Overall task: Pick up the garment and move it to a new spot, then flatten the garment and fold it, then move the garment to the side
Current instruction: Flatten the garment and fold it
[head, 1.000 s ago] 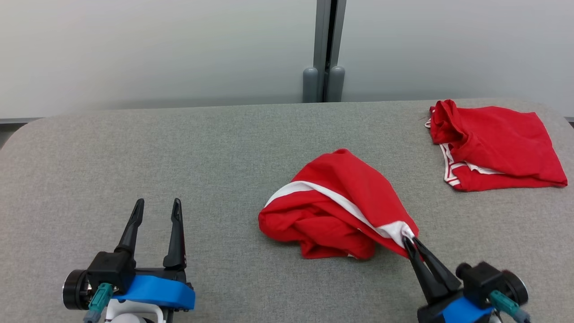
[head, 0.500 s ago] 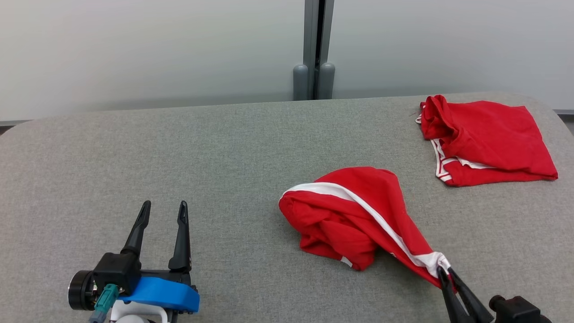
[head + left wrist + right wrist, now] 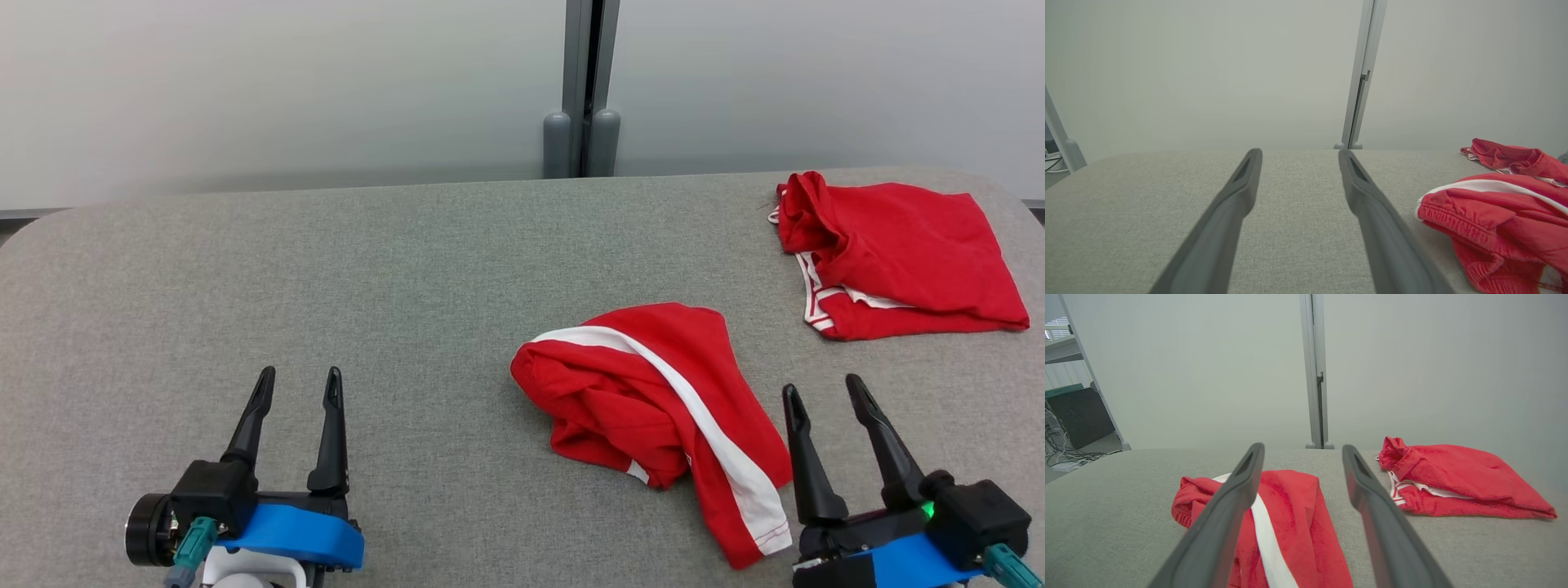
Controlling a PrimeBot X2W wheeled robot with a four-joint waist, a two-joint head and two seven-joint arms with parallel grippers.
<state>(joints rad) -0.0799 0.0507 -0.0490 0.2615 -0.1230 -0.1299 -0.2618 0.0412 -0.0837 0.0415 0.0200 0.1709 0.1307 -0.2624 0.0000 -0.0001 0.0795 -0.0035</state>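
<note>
A crumpled red garment (image 3: 653, 400) with a white stripe lies on the grey table (image 3: 367, 278), right of centre, and also shows in the left wrist view (image 3: 1498, 220) and the right wrist view (image 3: 1286, 514). My right gripper (image 3: 820, 390) stands open just right of the garment's near corner, holding nothing. At the lower left, my left gripper (image 3: 298, 378) is open and empty, well away from the cloth. Seen from the left wrist, the left gripper (image 3: 1299, 155) points over bare table. Seen from the right wrist, the right gripper (image 3: 1301, 451) stands above the garment's right edge.
A second red garment (image 3: 894, 253) with white trim lies roughly folded at the table's far right, also in the right wrist view (image 3: 1453, 482). A grey post (image 3: 584, 90) and pale wall panels stand behind the table. Cables and equipment (image 3: 1069, 428) sit beyond the left edge.
My right gripper dragged the garment's corner towards the near edge, then opened and let it go; the corner now lies flat. The left gripper stayed put. The camera shifted slightly.
</note>
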